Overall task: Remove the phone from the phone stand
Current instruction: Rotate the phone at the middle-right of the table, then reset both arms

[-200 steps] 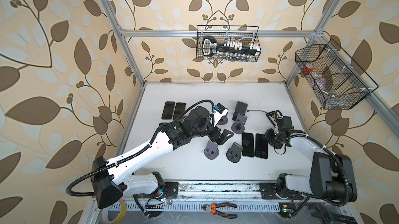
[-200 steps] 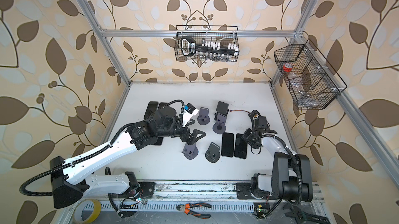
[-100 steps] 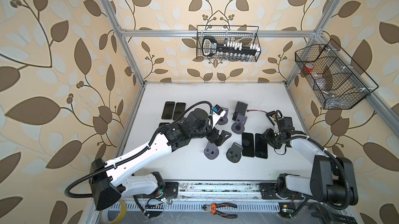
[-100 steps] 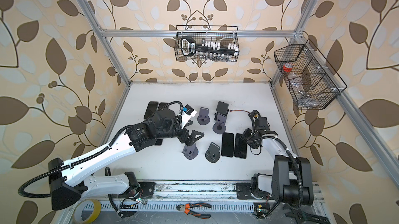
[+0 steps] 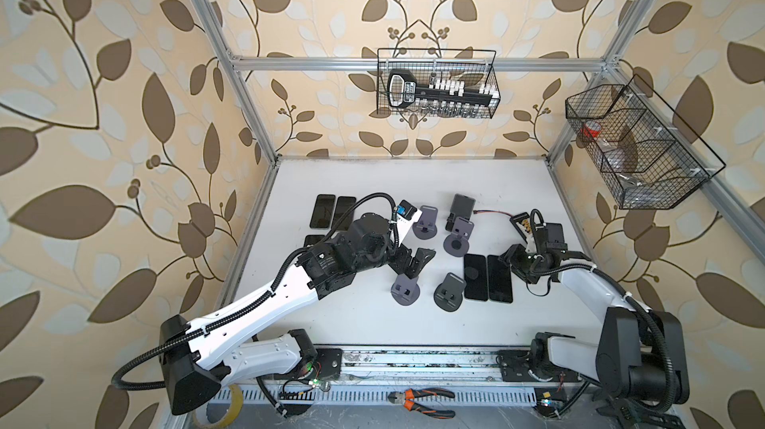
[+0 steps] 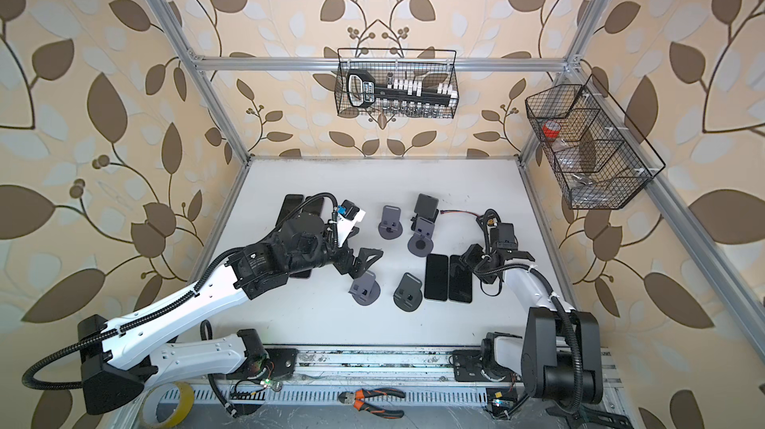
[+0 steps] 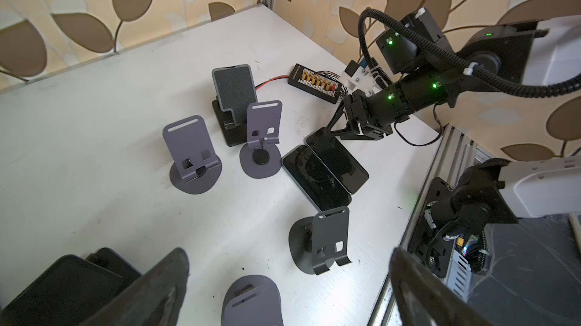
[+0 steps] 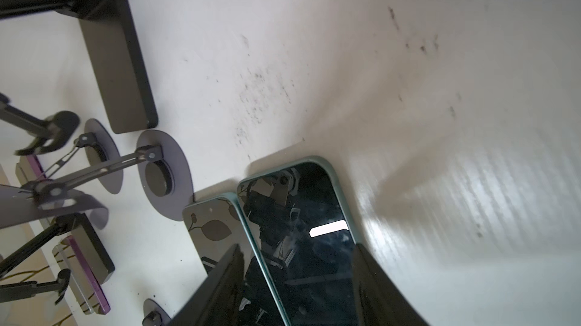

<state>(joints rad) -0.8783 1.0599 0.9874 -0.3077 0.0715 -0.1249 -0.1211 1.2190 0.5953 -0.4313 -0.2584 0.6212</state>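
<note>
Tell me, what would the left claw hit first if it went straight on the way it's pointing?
Probably the dark grey stand, just ahead of the open left gripper, though depth is unclear. The purple stand sits closer but right beneath it.

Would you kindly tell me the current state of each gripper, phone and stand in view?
left gripper, open, empty.
right gripper, shut on the outer phone.
outer phone, flat on the table, screen up.
inner phone, flat beside it, screen up.
round-based stands, upright, empty.
square-based stand, upright, load unclear.
far-left phones, flat.
</note>
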